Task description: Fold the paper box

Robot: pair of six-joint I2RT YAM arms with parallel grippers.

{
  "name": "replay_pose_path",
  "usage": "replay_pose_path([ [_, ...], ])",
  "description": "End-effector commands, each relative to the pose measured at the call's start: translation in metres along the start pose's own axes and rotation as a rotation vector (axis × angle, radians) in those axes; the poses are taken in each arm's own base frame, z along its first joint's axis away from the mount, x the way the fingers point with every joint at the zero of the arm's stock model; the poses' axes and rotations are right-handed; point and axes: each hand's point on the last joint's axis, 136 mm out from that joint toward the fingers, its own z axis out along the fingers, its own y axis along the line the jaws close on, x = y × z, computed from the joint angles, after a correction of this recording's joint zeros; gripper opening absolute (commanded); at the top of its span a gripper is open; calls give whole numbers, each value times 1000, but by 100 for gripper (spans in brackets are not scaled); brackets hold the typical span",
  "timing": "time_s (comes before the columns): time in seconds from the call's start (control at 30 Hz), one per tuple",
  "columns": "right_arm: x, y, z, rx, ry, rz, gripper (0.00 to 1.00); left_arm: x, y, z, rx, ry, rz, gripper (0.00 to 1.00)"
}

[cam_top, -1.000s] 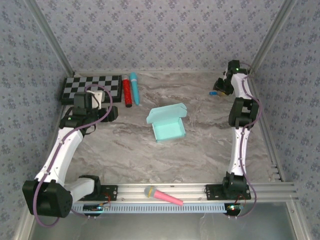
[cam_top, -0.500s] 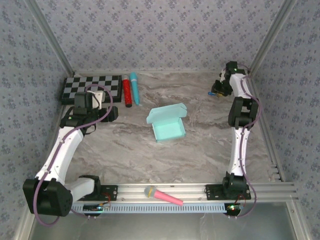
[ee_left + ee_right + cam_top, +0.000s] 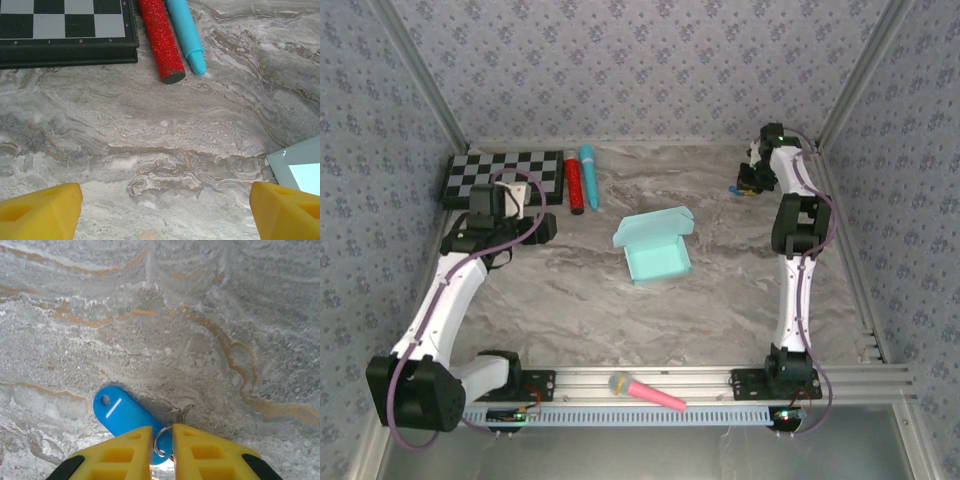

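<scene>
The pale aqua-blue paper box (image 3: 658,262) sits near the middle of the grey marbled tabletop (image 3: 720,300) in the top view. Its body is formed and its lid is raised and tilted along the upper edge, so closing that lid looks like the step left to do. Neither arm is at it. The left gripper (image 3: 162,207) hangs wide open and empty over bare tabletop, with only a corner of the box at the right edge of its wrist view. The black-and-white checkerboard (image 3: 65,30), the red glittery cylinder (image 3: 161,40) and the turquoise cylindrical marker (image 3: 186,35) lie along the top. The right gripper (image 3: 162,450) is well apart, in the upper right of the top view. Its yellow fingers (image 3: 120,455) are drawn almost together on the metal ring and near end of a blue plastic key tag (image 3: 125,417), which appears to lie flat on the tabletop. The main risk, as I judge it, is that this gripper is taken up with something outside the task and cannot brace the box. The card looks thin and light, so a one-sided push from the left could slide it across the smooth surface or crease the lid rather than seat it. A tag held by its ring could also swing or slip out in transit.
</scene>
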Motion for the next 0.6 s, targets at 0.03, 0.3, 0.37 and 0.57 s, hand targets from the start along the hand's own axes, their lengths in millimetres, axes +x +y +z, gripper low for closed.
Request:
replay_pose_path([
  [0.03, 3, 3, -27, 21, -6, -34, 17, 2, 0, -1, 3, 15, -7, 87],
  [0.3, 6, 3, -27, 72, -5, -59, 11, 4, 1, 0, 0, 27, 0, 87],
  [0.37, 5, 3, -28, 77, -9, -62, 13, 4, 1, 0, 0, 30, 1, 87],
  [0.57, 2, 11, -30, 90, -25, -81, 24, 3, 1, 0, 1, 28, 0, 87],
])
